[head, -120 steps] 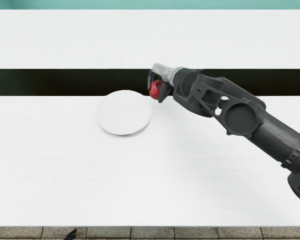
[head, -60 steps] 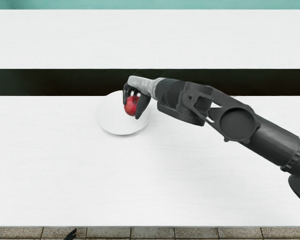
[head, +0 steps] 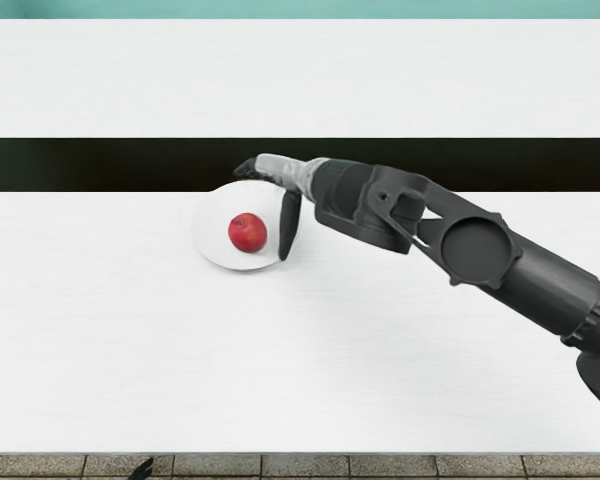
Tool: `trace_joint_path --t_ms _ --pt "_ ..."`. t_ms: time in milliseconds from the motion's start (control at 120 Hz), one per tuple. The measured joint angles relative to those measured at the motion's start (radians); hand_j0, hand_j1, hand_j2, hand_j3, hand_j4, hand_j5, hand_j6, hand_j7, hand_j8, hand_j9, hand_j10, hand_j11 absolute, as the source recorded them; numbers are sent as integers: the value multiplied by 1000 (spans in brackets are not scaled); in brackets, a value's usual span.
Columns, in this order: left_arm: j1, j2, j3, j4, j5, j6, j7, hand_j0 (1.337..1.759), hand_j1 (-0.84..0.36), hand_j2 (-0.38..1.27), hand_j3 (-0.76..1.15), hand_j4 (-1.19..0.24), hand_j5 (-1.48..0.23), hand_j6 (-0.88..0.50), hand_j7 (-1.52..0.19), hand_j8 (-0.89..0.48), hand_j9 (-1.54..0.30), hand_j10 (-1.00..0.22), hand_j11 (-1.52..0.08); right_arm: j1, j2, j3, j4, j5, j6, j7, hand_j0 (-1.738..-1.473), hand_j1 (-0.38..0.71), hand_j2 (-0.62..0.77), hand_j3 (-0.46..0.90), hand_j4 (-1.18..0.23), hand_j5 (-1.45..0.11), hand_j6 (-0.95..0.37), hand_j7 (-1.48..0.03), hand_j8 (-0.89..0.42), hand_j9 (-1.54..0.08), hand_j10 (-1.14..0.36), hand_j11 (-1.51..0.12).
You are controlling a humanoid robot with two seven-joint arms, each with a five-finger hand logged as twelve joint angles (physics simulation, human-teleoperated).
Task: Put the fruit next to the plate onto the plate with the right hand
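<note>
A red round fruit (head: 247,232) lies on the white plate (head: 212,228) in the middle of the table, slightly right of the plate's centre. My right hand (head: 272,200) hovers over the plate's right part, its fingers spread and holding nothing. One dark finger points down just right of the fruit without touching it. The right arm (head: 470,250) reaches in from the right edge. Only the dark fingertips of the left hand show, at the bottom edge.
The white table (head: 300,360) runs wide in front of the plate. A dark gap (head: 100,165) crosses the view just behind the plate, with another white surface beyond it. A tiled floor strip shows along the bottom edge.
The hand carried the fruit left from beside the plate to over it, then let go. The fruit now rests on the plate and the fingers have spread.
</note>
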Motion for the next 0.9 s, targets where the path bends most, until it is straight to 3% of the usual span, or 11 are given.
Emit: trace_joint_path --t_ms 192,467,617,700,900 --pt "0 0 0 0 0 0 0 1658 336 2 0 -11 -14 -11 -14 -11 -14 -11 -14 -82 0 135 7 117 1 0 -1658 -308 7 0 -51 -81 -33 -72 -25 -81 -44 -80" --pt "0 0 0 0 0 0 0 1658 337 2 0 -10 -14 -10 -14 -10 -14 -10 -14 -166 -14 338 19 254 20 0 -1658 -338 2 0 -14 -21 -9 -19 -7 -21 -12 -21" --pt "0 0 0 0 0 0 0 1658 336 2 0 -11 -14 -11 -14 -11 -14 -11 -14 -279 -95 387 24 502 50 0 -1658 -344 1 0 -7 -10 -5 -9 -3 -10 -6 -10" --pt "0 0 0 0 0 0 0 1658 336 2 0 -11 -14 -11 -14 -11 -14 -11 -14 -343 -126 418 25 613 78 29 -1658 -346 1 0 -4 -7 -3 -6 -2 -7 -4 -7" --pt "0 0 0 0 0 0 0 1658 336 2 0 -11 -14 -11 -14 -11 -14 -11 -14 -405 -183 580 27 859 235 53 -1658 -348 1 0 -1 -2 0 -2 0 -2 -1 -2"
